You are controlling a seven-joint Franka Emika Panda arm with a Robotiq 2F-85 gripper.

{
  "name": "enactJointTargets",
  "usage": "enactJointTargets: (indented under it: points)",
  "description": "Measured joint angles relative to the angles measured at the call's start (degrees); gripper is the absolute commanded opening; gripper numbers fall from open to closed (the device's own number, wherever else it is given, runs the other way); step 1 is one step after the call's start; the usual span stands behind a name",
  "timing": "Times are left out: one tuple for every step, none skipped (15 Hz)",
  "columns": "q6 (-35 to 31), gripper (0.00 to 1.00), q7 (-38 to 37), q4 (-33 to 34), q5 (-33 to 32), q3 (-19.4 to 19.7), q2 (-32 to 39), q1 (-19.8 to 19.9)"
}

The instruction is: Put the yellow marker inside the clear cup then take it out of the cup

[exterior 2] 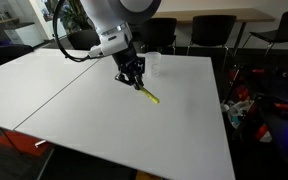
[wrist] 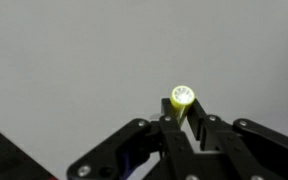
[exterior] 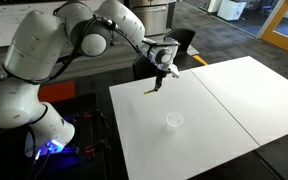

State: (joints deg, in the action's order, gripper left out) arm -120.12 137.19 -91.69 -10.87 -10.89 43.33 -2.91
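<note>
While the clear cup (exterior: 173,122) stands apart on the white table (exterior: 219,100), the tool (exterior 2: 136,83) clamps the tilted yellow marker (exterior 2: 149,97).

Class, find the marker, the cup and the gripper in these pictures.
marker (exterior 2: 149,96), exterior view, middle of its barrel.
cup (exterior: 173,122), exterior view, its side wall.
gripper (exterior 2: 137,86), exterior view, between its fingertips.

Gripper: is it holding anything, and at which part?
The yellow marker, pinched near one end between the jaws; the rest sticks out sideways.
</note>
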Motion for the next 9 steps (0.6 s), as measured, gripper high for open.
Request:
enactJointTargets:
  points:
    - [1.8, 0.05, 0.4, 1.7, 0.0, 0.0, 1.3, 0.0]
    - [3.3, 0.05, 1.2, 3.3, 0.0, 0.0, 2.6, 0.0]
    - [4.4, 0.05, 2.4, 4.7, 0.0, 0.0, 3.8, 0.0]
    - [5.4, 0.05, 3.7, 6.0, 0.0, 0.0, 4.9, 0.0]
    - [6.2, 0.05, 5.3, 7.3, 0.0, 0.0, 6.0, 0.0]
    - [6.8, 0.05, 6.9, 8.4, 0.0, 0.0, 7.0, 0.0]
    - [7.1, 0.05, 8.4, 9.5, 0.0, 0.0, 8.1, 0.0]
    - [7.2, 0.05, 9.9, 10.5, 0.0, 0.0, 9.2, 0.0]
    - [7.2, 0.05, 11.3, 11.4, 0.0, 0.0, 10.2, 0.0]
